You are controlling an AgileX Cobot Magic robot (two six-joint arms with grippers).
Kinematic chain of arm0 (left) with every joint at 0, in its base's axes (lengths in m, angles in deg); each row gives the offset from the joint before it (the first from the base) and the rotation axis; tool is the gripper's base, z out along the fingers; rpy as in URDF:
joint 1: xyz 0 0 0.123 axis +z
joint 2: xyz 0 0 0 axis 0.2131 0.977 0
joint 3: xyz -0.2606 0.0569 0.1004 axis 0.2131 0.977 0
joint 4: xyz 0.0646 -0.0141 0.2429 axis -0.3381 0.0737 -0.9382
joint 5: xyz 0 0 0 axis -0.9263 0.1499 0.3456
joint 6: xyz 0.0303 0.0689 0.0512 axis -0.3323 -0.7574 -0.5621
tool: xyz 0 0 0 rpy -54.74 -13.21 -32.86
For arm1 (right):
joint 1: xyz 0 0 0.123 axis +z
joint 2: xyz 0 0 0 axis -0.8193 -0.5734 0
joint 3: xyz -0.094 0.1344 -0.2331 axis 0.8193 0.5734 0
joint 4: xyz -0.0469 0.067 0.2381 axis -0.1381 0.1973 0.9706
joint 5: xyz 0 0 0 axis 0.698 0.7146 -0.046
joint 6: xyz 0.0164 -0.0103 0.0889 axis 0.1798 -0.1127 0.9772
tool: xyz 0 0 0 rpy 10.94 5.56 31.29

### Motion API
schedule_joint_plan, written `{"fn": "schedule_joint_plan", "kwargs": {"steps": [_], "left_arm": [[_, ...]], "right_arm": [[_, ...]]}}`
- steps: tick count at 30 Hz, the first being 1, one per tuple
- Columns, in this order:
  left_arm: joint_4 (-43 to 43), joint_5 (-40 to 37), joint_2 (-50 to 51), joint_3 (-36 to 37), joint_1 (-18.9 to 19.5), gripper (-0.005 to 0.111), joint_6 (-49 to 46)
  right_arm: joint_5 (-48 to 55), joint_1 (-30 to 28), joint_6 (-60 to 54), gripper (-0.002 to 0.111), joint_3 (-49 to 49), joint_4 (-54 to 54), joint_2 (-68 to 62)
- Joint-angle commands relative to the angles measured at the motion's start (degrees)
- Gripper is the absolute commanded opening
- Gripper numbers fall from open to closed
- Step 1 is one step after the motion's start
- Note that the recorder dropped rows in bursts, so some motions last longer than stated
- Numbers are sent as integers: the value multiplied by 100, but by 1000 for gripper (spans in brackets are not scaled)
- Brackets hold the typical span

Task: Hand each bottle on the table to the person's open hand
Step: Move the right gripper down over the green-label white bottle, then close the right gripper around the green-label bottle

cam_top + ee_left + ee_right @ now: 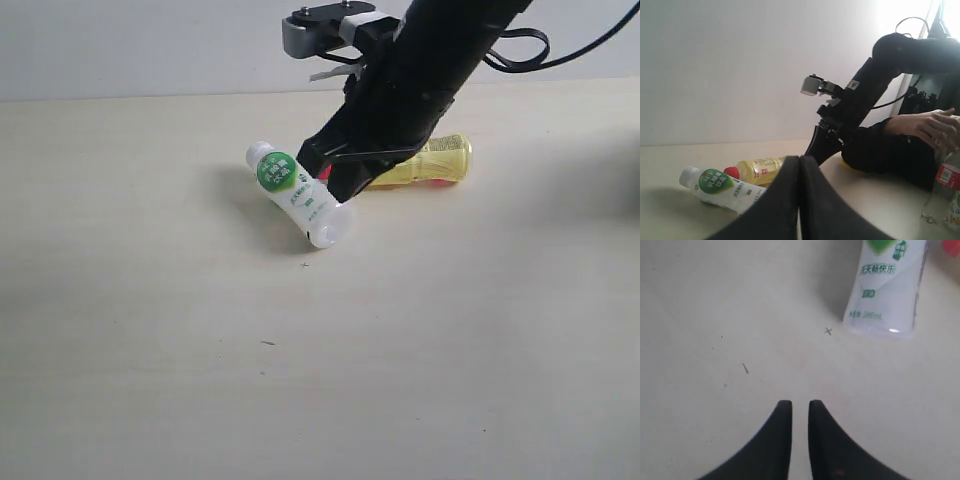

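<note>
A white-capped bottle with a green-circle label lies on its side on the pale table. Just behind it lies a yellow bottle with a red cap. My right gripper hangs well above the table, on the side of the white bottle's base. In the right wrist view its fingertips stand a narrow gap apart with only bare table between them, and the white bottle lies ahead. My left gripper is shut and empty, and faces both bottles. A person's hand is held up at the right side.
The right arm reaches down over the bottles. Beside the person's dark sleeve stands a clear bottle with a red label. Small dark specks mark the table.
</note>
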Motion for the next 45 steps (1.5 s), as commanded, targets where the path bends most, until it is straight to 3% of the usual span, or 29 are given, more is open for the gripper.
{"fn": "schedule_joint_plan", "kwargs": {"steps": [1, 4, 16, 29, 32, 45], "left_arm": [[-25, 16, -29, 19, 0, 0, 19], [-25, 16, -29, 19, 0, 0, 19], [-25, 16, -29, 19, 0, 0, 19], [-25, 16, -29, 19, 0, 0, 19], [-25, 16, -29, 19, 0, 0, 19], [-25, 16, -29, 19, 0, 0, 19]], "right_arm": [[175, 4, 5, 31, -550, -90, -471], [256, 4, 18, 43, -879, -90, -822], [257, 4, 57, 64, -1620, -111, -1603], [-337, 4, -55, 66, -1631, -243, -1883], [-337, 4, -55, 71, -1808, -326, -1990], [-537, 4, 101, 71, -2613, -660, -2713]]}}
